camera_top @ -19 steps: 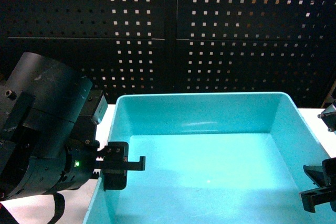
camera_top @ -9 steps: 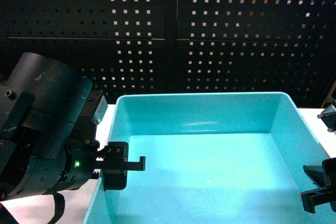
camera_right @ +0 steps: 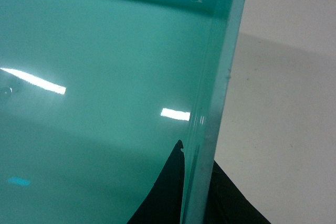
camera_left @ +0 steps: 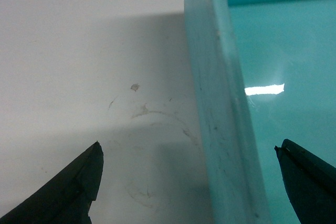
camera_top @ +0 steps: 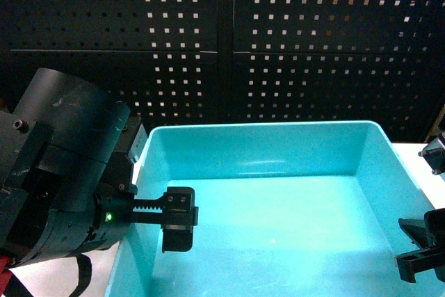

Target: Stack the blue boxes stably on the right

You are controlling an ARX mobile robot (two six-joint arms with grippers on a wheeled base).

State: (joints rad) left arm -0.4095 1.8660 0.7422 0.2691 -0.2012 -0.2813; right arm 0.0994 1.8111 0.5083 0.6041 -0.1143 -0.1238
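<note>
A: While the tub (camera_top: 278, 206) sits on the white table (camera_left: 79, 51) right in front of the robot, which step would you say is in hand?

B: Getting hold of it, I judge. The left gripper (camera_left: 191, 177) is spread wide astride the tub's left wall (camera_left: 220, 119), one finger over the table, the other over the tub's floor. Neither finger touches the wall.

A: And the right gripper (camera_right: 194, 192)?

B: It straddles the right wall (camera_right: 218, 87), a dark finger on either side and close against the plastic. It looks narrow, perhaps pinching, but I cannot tell whether it truly grips.

A: The crate?

B: Not in any view, so I cannot say where the tub must go, only that it belongs to the right.

A: So the next move?

B: Closing the left fingers squarely on the wall below the rim. Then, I'd guess, both arms lift together and level, or the smooth walls may slip.
</note>
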